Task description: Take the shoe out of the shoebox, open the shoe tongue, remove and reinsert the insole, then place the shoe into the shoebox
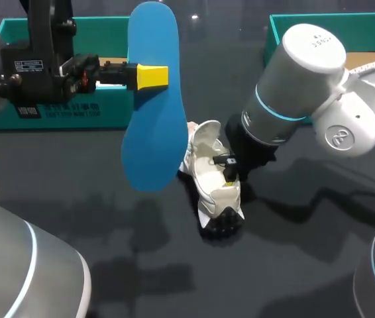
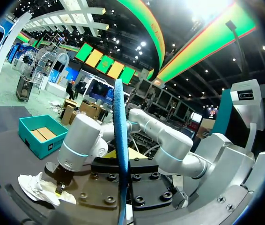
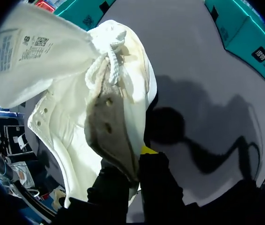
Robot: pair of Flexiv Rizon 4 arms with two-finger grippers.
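Head view: the left gripper (image 1: 152, 76), upper left of centre, is clamped on the blue insole (image 1: 149, 142), holding it in the air beside the shoe, probably ready for reinsertion. At centre frame the right gripper (image 1: 230, 173) pinches the white shoe (image 1: 207, 159) by its side wall, apparently steadying it on the table (image 1: 293, 265); a teal shoebox (image 1: 55, 114) waits at upper left

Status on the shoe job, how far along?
Done: shoe is out on the table, tongue looks folded back, insole is out. In hand: left tool holds the insole in the air; right tool clamps the shoe's rim. Left: insole back in, then shoe into a box.
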